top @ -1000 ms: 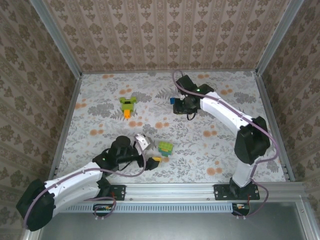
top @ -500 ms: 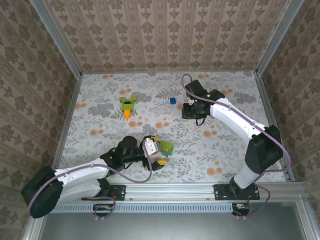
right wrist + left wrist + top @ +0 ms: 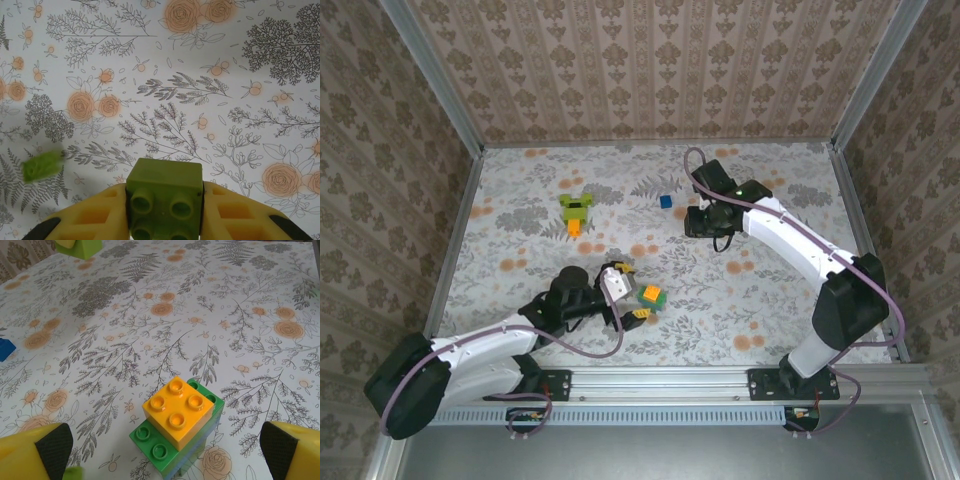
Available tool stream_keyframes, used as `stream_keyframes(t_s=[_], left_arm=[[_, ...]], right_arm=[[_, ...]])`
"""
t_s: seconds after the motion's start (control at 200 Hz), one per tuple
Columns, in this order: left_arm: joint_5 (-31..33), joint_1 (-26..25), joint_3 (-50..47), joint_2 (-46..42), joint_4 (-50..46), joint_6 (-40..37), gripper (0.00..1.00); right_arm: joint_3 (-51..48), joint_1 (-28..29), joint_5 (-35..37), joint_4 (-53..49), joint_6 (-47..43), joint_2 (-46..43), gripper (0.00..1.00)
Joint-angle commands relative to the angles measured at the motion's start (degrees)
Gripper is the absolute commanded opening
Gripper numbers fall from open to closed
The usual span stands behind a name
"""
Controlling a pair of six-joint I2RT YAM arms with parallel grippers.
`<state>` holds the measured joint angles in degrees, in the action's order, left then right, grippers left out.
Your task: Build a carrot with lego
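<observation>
The left tool point(image 3: 632, 292) stands wide, its pads point(image 3: 50, 445) well clear on either side of a small stack point(image 3: 182, 412). The stack is an orange-yellow brick set off-centre on a dark green one, so green studs show at its near left corner. It rests on the bench point(image 3: 520, 200) between the open jaws, touching neither. Ahead of this tool the printed surface lies open. A blue brick point(image 3: 5, 349) sits far off to its left, and the right tool's brick is farther on at the upper left, cut by the top of the wrist view. Behind this tool the near rail point(image 3: 720, 375) runs close. The right tool point(image 3: 705, 220) is narrowed on a lime green brick point(image 3: 164, 200), which is clamped studs-up between the yellow fingers point(image 3: 100, 215) and held above bare bench. From above, the blue brick lies just beside this tool, toward the carrot. The carrot point(image 3: 576, 210) sits well apart, orange tip toward the near edge. The back wall point(image 3: 650, 70) is near this tool, with free bench on its other sides.
</observation>
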<state>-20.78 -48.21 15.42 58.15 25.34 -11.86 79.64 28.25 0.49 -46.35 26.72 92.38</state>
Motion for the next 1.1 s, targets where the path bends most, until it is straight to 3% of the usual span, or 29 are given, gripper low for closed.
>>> stream_keyframes(t_s=[0.0, 0.145, 0.365, 0.55, 0.75, 0.965, 1.095], left_arm=[[0.3, 0.8, 1.3, -1.2, 0.8, -0.6, 1.0], [3.1, 3.5, -0.3, -6.6, 0.3, 2.8, 1.0], [9.2, 13.2, -3.7, -19.3, -3.8, 11.4, 1.0], [12.1, 19.5, -6.4, -24.5, -6.0, 15.9, 1.0], [11.9, 21.7, -6.5, -23.4, -5.5, 17.4, 1.0], [11.6, 21.7, -6.9, -23.1, -4.6, 17.5, 1.0], [13.4, 23.2, -6.7, -23.0, -5.4, 17.7, 1.0]], right_arm=[[-1.3, -0.3, 0.5, 0.6, -1.1, 1.1, 0.31], [-1.8, -0.3, 0.6, 0.1, -1.4, 2.4, 0.32], [-1.8, -1.3, 0.6, -0.3, -2.7, 8.9, 0.32], [0.2, -1.4, 0.2, 0.3, -2.7, 15.0, 0.33], [1.2, -1.6, 0.0, 1.2, -2.2, 19.4, 0.4], [1.5, -1.6, -0.1, 1.9, -2.3, 19.6, 0.61], [3.2, -1.1, 0.2, 1.9, -4.1, 16.7, 0.62]])
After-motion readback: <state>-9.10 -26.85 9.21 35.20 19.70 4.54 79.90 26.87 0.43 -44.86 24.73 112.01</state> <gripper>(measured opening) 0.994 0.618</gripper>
